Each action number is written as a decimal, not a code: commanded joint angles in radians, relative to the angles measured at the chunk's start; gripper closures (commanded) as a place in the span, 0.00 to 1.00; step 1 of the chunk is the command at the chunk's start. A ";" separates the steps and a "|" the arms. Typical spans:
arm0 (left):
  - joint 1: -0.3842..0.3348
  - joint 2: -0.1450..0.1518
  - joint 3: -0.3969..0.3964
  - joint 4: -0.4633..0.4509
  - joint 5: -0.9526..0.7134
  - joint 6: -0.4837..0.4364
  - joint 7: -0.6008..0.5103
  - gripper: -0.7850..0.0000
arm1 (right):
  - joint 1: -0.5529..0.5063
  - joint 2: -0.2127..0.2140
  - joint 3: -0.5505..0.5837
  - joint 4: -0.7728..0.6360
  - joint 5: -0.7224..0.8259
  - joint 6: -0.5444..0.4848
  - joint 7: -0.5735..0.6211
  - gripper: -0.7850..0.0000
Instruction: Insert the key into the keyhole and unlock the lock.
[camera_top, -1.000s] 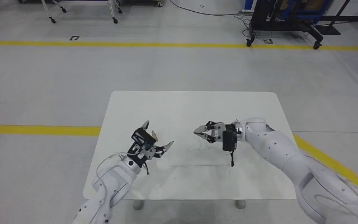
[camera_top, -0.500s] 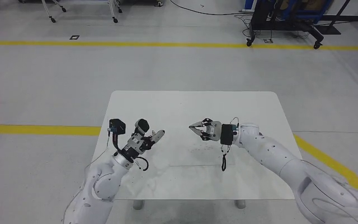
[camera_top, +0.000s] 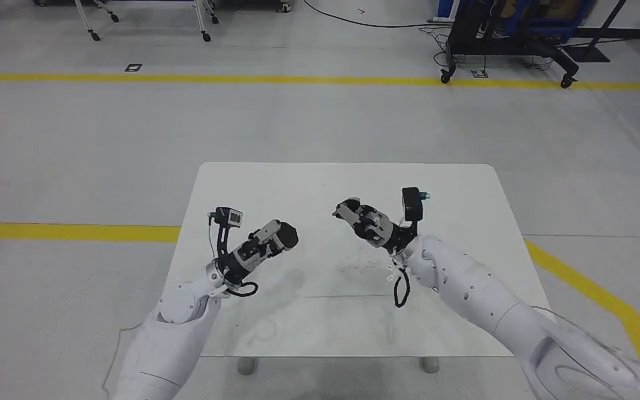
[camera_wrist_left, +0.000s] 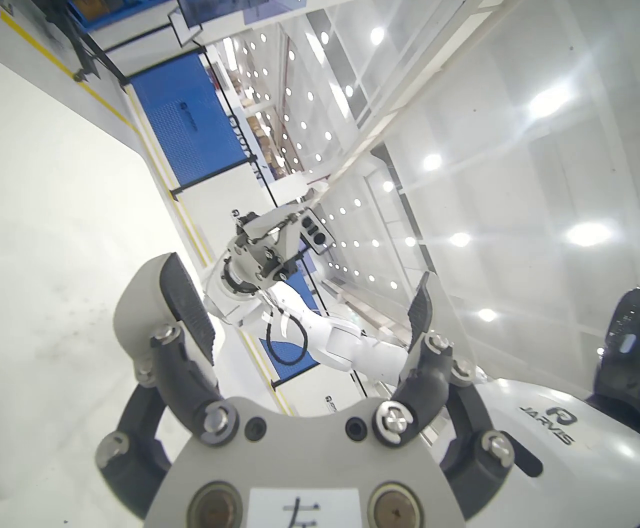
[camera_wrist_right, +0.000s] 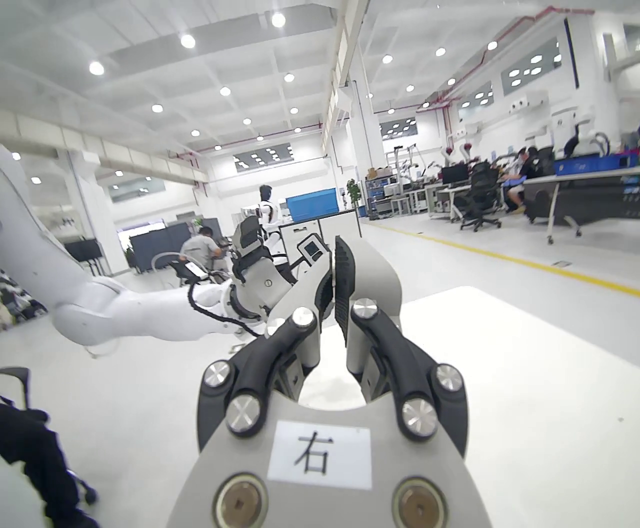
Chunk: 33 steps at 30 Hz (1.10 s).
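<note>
Across from the left tool, which is released with fingers spread wide, the right tool points back at it, clenched with pads almost together; the white tabletop lies beneath both tools.

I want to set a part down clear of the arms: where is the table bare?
The table is bare along its far edge, at both far corners, and at the near middle between the arms. Crowded: the centre, where the left gripper and right gripper face each other, and the near corners under the arms.
</note>
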<state>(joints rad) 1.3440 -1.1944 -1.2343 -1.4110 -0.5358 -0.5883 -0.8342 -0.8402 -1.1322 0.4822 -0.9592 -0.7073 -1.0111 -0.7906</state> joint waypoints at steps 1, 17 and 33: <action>-0.013 -0.002 0.009 0.014 0.010 -0.020 -0.005 0.46 | 0.001 -0.008 -0.033 0.020 0.019 -0.001 -0.017 1.00; -0.043 -0.014 0.071 -0.013 0.381 -0.082 0.168 0.51 | 0.083 -0.027 -0.228 0.063 0.186 -0.001 -0.017 1.00; -0.050 -0.017 0.099 -0.020 0.456 -0.079 0.228 0.57 | 0.114 -0.019 -0.307 0.043 0.234 -0.001 -0.017 1.00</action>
<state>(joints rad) 1.2945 -1.2112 -1.1364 -1.4302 -0.0827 -0.6684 -0.6081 -0.7264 -1.1516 0.1780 -0.9153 -0.4754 -1.0123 -0.8078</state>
